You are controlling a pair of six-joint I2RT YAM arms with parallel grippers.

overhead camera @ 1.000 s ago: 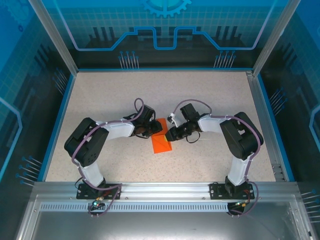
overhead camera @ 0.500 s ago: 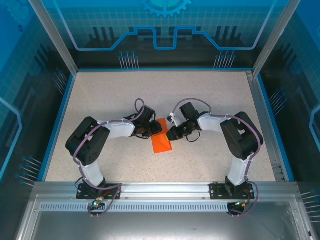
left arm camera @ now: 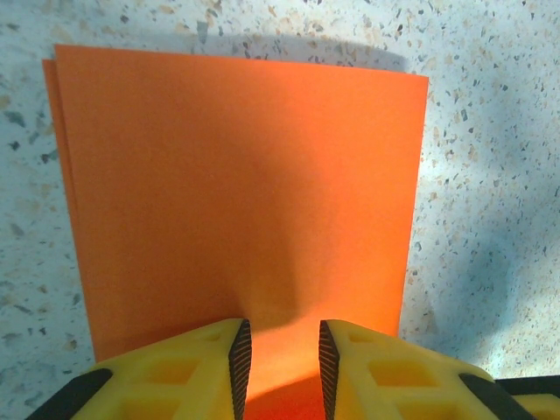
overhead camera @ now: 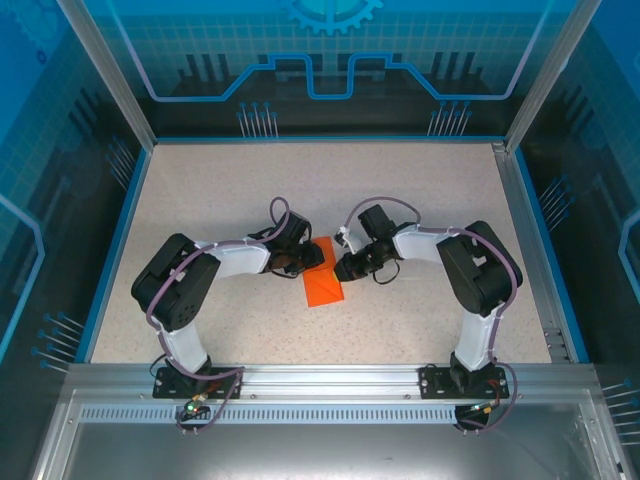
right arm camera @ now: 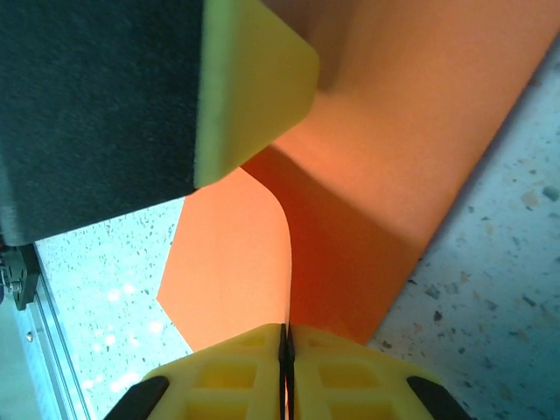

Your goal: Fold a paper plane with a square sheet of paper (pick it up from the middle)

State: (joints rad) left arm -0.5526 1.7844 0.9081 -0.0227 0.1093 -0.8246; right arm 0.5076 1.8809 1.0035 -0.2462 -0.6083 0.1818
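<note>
We are seeing the square sheet of paper (left arm camera: 236, 201) as thin, smooth, matt paper across the centre of the frame. Around it, the table (left arm camera: 490, 219) is showing a speckled, stone-like matt surface. Along the bottom edge, the left gripper (left arm camera: 280, 350) is showing moulded matt yellow plastic with ribbed black inner faces.

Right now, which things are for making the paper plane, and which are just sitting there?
For the job:
orange sheet of paper, already folded over
right gripper, pinching the paper's lifted edge
left gripper, jaws apart over the paper

Just there:
speckled table
blue walls
metal rail
</note>
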